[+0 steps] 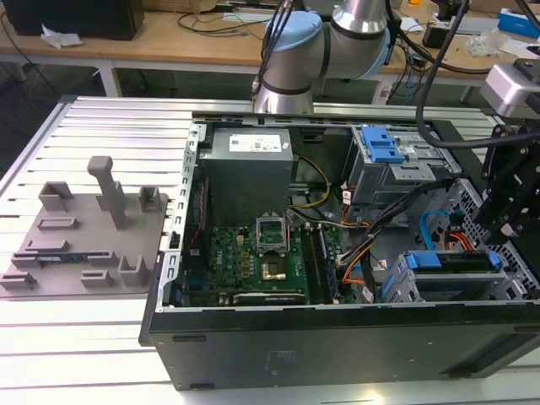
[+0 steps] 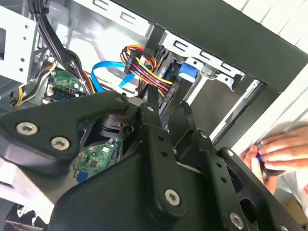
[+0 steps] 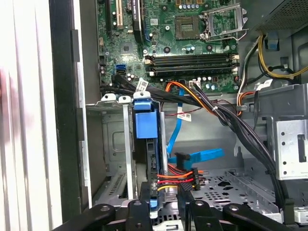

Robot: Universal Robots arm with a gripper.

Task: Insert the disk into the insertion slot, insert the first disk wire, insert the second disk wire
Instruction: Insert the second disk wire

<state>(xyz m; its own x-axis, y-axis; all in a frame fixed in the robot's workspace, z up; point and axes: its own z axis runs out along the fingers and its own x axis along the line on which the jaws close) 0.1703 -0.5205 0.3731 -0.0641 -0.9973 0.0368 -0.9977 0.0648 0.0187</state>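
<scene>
The disk [image 1: 450, 261], in its bright blue carrier, sits inside the insertion slot [image 1: 396, 283], the low grey cage at the case's front corner on the exterior view's right. In the first wrist view the disk [image 3: 146, 126] is edge-on between the cage walls. A red, yellow and black wire bundle [image 3: 179, 176] runs to the disk's rear end. A blue flat wire [image 3: 204, 155] with a black plug lies loose beside it. My gripper [image 3: 164, 196] hovers just above this rear end, open, with its fingers [image 3: 144, 199] apart on either side of the bundle [image 2: 144, 67].
The motherboard [image 1: 253, 253], the grey power supply [image 1: 249, 164] and a taller cage with a blue latch [image 1: 384, 152] fill the open case. Black cable bundles [image 3: 240, 125] cross close by. A grey fixture plate [image 1: 84, 236] lies outside the case. A person's hand [image 2: 274, 154] is near the case edge.
</scene>
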